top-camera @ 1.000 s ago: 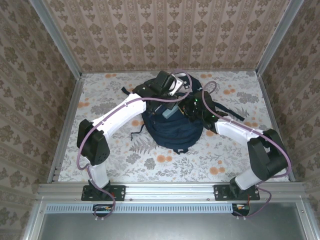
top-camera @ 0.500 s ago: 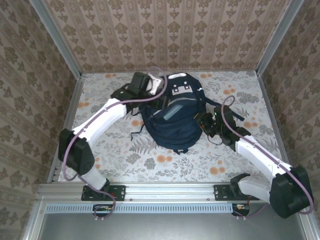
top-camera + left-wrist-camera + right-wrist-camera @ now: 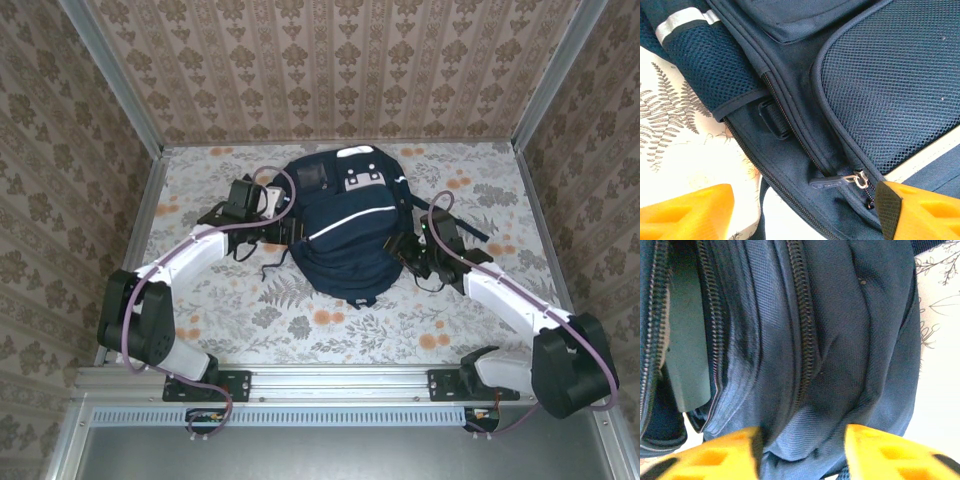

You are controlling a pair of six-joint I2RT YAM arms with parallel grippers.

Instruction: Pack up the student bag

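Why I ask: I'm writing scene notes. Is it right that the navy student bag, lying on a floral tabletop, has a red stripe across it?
No. The stripe across the student bag is white, not red, as the top external view shows; the bag is navy, on a floral tabletop.

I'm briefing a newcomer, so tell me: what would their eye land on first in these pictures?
The big navy student bag lies in the middle of the floral table. The left gripper and right gripper flank it, one at each side, their yellow fingers apart. Patterned wallpaper walls box in the scene.
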